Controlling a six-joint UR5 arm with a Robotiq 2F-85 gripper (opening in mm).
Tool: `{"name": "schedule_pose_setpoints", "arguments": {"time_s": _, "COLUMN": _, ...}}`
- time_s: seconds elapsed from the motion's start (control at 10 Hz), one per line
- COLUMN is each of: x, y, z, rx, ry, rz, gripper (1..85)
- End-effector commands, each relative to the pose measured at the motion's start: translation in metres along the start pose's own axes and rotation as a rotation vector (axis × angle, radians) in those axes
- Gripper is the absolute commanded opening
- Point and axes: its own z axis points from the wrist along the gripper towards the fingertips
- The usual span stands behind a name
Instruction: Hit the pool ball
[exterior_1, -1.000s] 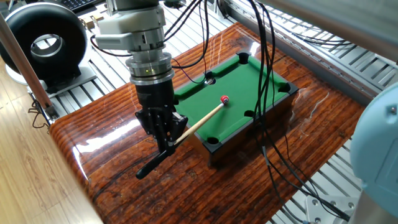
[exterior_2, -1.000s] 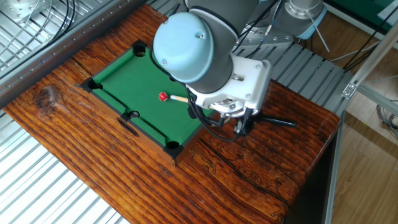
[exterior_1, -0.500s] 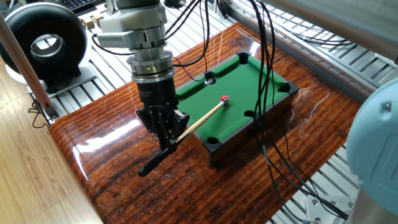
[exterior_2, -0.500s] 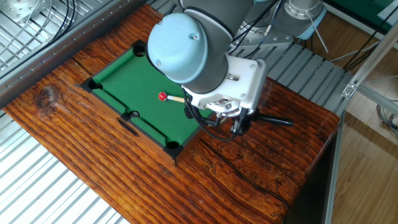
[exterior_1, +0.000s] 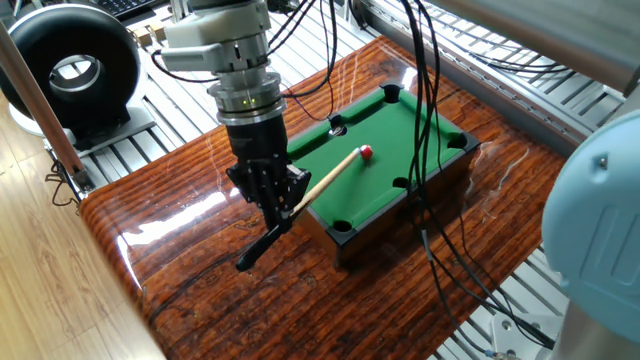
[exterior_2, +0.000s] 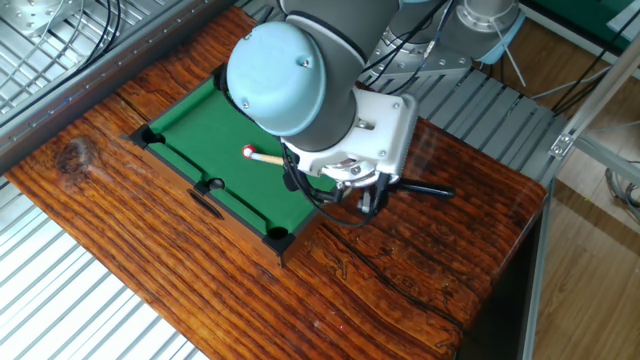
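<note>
One gripper (exterior_1: 279, 205) is in play, and you have it closed on the cue stick (exterior_1: 325, 181), gripping near the point where the black butt (exterior_1: 258, 250) gives way to pale wood. In one fixed view the butt angles down toward the near part of the wooden table (exterior_1: 180, 230), hanging well above the glossy surface. From the gripper, the pale shaft runs up and over the near rail of the miniature pool table (exterior_1: 345, 235) and out across the green felt (exterior_1: 400, 130).

The pool ball (exterior_1: 367, 152) sits on the felt at about mid-table, right at the tip of the cue; contact between tip and ball cannot be confirmed from either camera. In the other fixed view the ball (exterior_2: 248, 152) shows the same placement, with a short length of pale shaft (exterior_2: 268, 158) just beside it, the rest hidden under the arm's large rounded joint (exterior_2: 275, 70).

Corner and side pockets are visible as dark holes along the rails. Black cables (exterior_1: 425, 120) hang across the far end of the pool table. Beyond the wooden table, at the far left, stands a black ring-shaped device (exterior_1: 70, 65).
</note>
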Motion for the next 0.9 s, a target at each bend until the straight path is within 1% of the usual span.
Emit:
{"name": "schedule_pose_setpoints", "arguments": {"time_s": 0.0, "x": -0.014, "y": 0.004, "z": -0.009, "rx": -0.001, "ry": -0.028, "rz": 0.023, "gripper": 1.0}}
{"name": "schedule_pose_setpoints", "arguments": {"time_s": 0.1, "x": -0.016, "y": 0.008, "z": -0.008, "rx": -0.014, "ry": -0.043, "rz": 0.044, "gripper": 1.0}}
{"name": "schedule_pose_setpoints", "arguments": {"time_s": 0.2, "x": -0.02, "y": 0.012, "z": -0.004, "rx": -0.031, "ry": -0.086, "rz": 0.044, "gripper": 1.0}}
{"name": "schedule_pose_setpoints", "arguments": {"time_s": 0.3, "x": -0.018, "y": 0.016, "z": 0.001, "rx": -0.045, "ry": -0.111, "rz": 0.017, "gripper": 1.0}}
{"name": "schedule_pose_setpoints", "arguments": {"time_s": 0.5, "x": -0.013, "y": 0.021, "z": 0.005, "rx": -0.059, "ry": -0.117, "rz": -0.02, "gripper": 1.0}}
{"name": "schedule_pose_setpoints", "arguments": {"time_s": 0.6, "x": -0.011, "y": 0.021, "z": 0.006, "rx": -0.061, "ry": -0.112, "rz": -0.029, "gripper": 1.0}}
{"name": "schedule_pose_setpoints", "arguments": {"time_s": 0.7, "x": -0.003, "y": 0.02, "z": 0.007, "rx": -0.062, "ry": -0.087, "rz": -0.033, "gripper": 1.0}}
{"name": "schedule_pose_setpoints", "arguments": {"time_s": 0.8, "x": 0.014, "y": 0.019, "z": 0.006, "rx": -0.067, "ry": -0.036, "rz": -0.041, "gripper": 1.0}}
